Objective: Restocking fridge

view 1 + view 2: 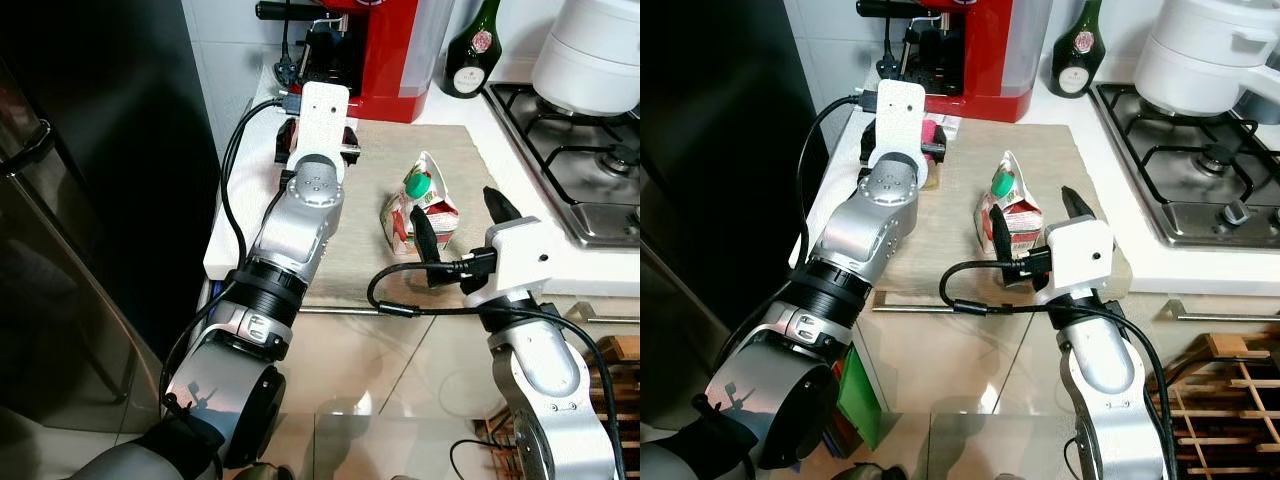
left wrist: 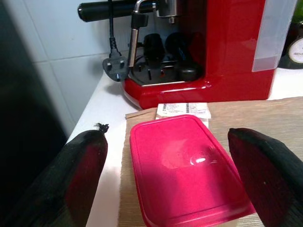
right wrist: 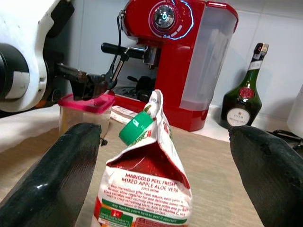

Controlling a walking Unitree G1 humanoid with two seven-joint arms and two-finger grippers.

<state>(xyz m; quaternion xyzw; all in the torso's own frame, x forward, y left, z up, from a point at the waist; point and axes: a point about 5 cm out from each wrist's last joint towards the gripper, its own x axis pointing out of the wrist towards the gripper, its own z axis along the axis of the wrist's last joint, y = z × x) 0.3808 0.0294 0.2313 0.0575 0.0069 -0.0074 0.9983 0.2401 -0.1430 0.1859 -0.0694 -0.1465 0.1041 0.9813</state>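
Observation:
A red and white juice carton (image 1: pixel 420 205) with a green cap stands crumpled-topped on the beige mat (image 1: pixel 470 150). My right gripper (image 1: pixel 462 232) is open just in front of it. Its two black fingers (image 3: pixel 57 175) stand either side of the carton without touching it. A container with a pink lid (image 2: pixel 182 165) sits at the mat's back left, near the coffee machine. My left gripper (image 2: pixel 168 137) is open over it, one finger (image 2: pixel 80 161) on each side of the lid. From the head views my left wrist hides most of that container (image 1: pixel 933 135).
A red coffee machine (image 1: pixel 370 50) stands right behind the container, a green bottle (image 1: pixel 472 50) beside it. A gas hob (image 1: pixel 570 150) with a white pot (image 1: pixel 590 50) lies to the right. The dark fridge (image 1: pixel 90 200) rises at the left.

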